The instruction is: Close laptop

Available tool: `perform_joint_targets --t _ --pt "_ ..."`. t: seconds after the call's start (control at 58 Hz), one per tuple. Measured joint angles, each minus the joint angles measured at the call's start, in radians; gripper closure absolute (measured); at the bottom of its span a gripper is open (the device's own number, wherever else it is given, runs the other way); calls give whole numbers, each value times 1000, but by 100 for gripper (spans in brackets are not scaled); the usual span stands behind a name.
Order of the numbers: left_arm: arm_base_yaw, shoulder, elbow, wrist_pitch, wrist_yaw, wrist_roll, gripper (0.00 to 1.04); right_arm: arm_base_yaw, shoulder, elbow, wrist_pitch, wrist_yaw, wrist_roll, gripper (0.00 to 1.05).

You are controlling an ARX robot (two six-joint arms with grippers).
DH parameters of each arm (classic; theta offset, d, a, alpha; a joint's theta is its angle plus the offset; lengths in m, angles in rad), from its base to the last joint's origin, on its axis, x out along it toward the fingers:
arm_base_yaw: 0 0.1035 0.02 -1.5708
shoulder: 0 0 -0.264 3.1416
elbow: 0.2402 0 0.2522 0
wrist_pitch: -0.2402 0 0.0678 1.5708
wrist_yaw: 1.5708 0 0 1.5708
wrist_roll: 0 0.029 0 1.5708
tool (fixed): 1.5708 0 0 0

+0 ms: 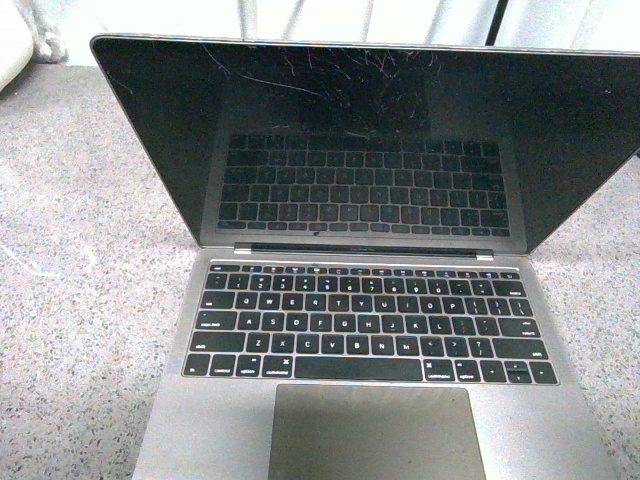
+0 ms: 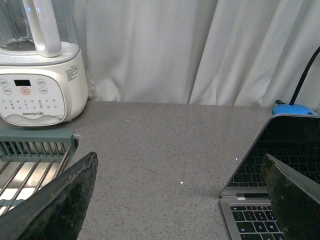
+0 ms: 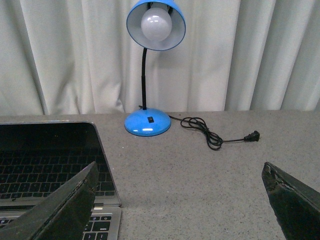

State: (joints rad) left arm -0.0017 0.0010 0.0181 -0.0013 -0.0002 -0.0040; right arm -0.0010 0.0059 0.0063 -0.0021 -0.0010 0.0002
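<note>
The laptop (image 1: 370, 330) stands open in the middle of the front view, grey body, black keys, big trackpad, scratched dark screen leaning back. Neither arm shows in that view. In the left wrist view the laptop (image 2: 280, 165) lies beside one finger, and my left gripper (image 2: 180, 192) is open over bare speckled counter with nothing between its fingers. In the right wrist view the laptop (image 3: 50, 160) sits at the other side, partly behind one finger. My right gripper (image 3: 180, 192) is open over the counter, holding nothing.
A white blender (image 2: 40, 75) and a green dish rack (image 2: 35, 160) stand off the laptop's left side. A blue desk lamp (image 3: 150, 65) with a loose black cord (image 3: 210, 132) stands behind its right side. White curtains (image 3: 250, 50) close off the back.
</note>
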Motion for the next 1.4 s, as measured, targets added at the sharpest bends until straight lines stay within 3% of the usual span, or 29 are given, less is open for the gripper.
perform_joint_targets --t 1.397 --pt "0 0 0 0 0 0 6 0 0 0 0 0 0 9"
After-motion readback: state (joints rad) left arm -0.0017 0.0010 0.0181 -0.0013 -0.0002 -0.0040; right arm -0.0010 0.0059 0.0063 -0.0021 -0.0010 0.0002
